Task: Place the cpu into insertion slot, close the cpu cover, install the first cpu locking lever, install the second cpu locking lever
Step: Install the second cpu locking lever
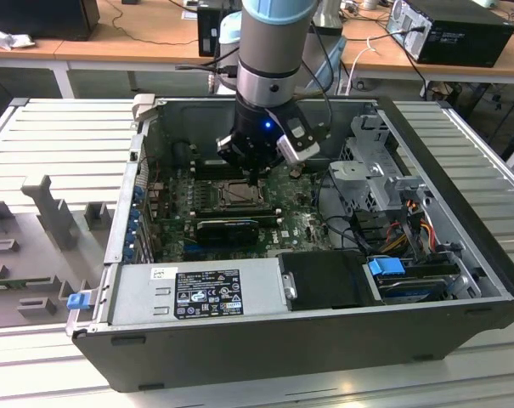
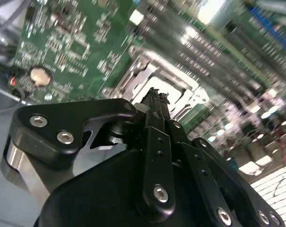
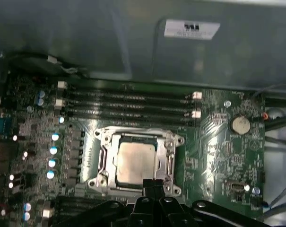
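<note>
The cpu (image 3: 134, 161), a pale silver-beige square, lies flat in the insertion slot (image 3: 96, 142) in the middle of the green motherboard. The grey metal cpu cover (image 3: 115, 140) lies down around the chip's edges. My gripper (image 3: 152, 183) is shut, its two thin black fingertips pressed together at the edge of the socket frame, beside the chip, with nothing seen between them. In the second wrist view the gripper (image 2: 155, 96) points down at the same metal frame (image 2: 147, 66). In the exterior view the gripper (image 1: 255, 180) hangs inside the open computer case, just over the slot (image 1: 238, 195).
Long black memory slots (image 3: 128, 101) run beside the socket, and a coin battery (image 3: 239, 125) sits on the board. A long black card (image 1: 227, 228), the power supply (image 1: 197, 293) and a metal drive cage (image 1: 375, 170) crowd the case. The case wall (image 3: 133, 42) stands close behind.
</note>
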Controlling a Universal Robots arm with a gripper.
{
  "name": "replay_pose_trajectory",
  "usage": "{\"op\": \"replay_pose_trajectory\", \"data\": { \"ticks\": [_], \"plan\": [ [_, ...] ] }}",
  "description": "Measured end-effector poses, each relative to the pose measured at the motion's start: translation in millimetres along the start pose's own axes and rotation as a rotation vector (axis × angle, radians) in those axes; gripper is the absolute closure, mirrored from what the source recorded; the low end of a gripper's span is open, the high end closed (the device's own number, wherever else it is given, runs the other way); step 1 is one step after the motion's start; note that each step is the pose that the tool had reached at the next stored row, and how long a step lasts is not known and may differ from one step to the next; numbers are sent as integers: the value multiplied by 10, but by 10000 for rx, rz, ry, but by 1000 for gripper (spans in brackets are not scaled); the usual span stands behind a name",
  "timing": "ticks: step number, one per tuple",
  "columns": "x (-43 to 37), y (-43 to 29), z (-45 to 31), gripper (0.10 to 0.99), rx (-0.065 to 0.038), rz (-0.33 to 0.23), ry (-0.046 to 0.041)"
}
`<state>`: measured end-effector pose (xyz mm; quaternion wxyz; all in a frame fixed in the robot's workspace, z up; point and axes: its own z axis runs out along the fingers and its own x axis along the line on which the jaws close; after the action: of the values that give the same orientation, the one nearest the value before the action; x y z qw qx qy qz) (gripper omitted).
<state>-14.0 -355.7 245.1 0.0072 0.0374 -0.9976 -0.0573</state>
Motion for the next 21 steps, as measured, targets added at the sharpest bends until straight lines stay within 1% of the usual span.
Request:
{"op": "replay_pose_trajectory", "data": {
  "ticks": [2, 6, 7, 9, 10, 14, 16, 20, 21],
  "plan": [
    [6, -43, 8, 980, -1, 1, 20],
    [22, -164, 21, 980, -6, 7, 72],
    [37, -185, 26, 980, -6, 12, 80],
    [93, -199, 35, 980, -14, 8, 87],
    [137, -202, 39, 980, -27, 8, 88],
    [273, -201, 60, 980, -62, 9, 92],
    [297, -203, 91, 980, -61, 11, 97],
    [313, -213, 180, 980, -67, 10, 97],
    [322, -226, 182, 980, -96, 7, 97]
  ]
}}
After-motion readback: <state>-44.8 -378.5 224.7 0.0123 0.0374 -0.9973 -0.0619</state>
